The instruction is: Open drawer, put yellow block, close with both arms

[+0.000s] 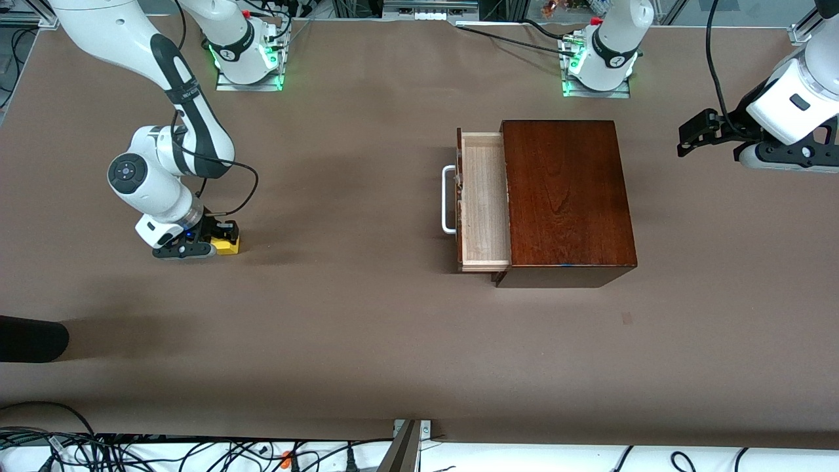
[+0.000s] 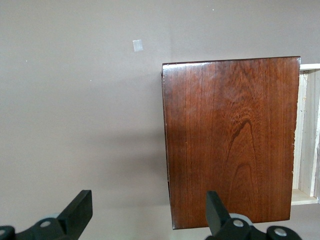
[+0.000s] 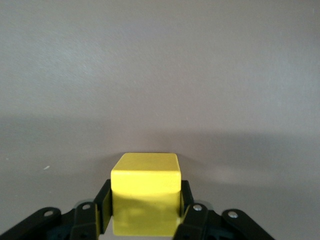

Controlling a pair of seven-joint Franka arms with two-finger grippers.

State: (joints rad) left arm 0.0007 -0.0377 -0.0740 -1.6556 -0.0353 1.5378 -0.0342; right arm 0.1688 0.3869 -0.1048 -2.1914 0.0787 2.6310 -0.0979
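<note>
The drawer is pulled partly out of the dark wooden box; its pale tray looks bare and its white handle faces the right arm's end of the table. My right gripper is down at the table near that end, shut on the yellow block; the right wrist view shows its fingers pressed against both sides of the block. My left gripper is open and empty, up in the air past the box toward the left arm's end; the box shows in its wrist view.
A dark object juts in at the table edge near the right arm's end. A small pale mark lies on the brown table nearer the front camera than the box. Cables run along the table's front edge.
</note>
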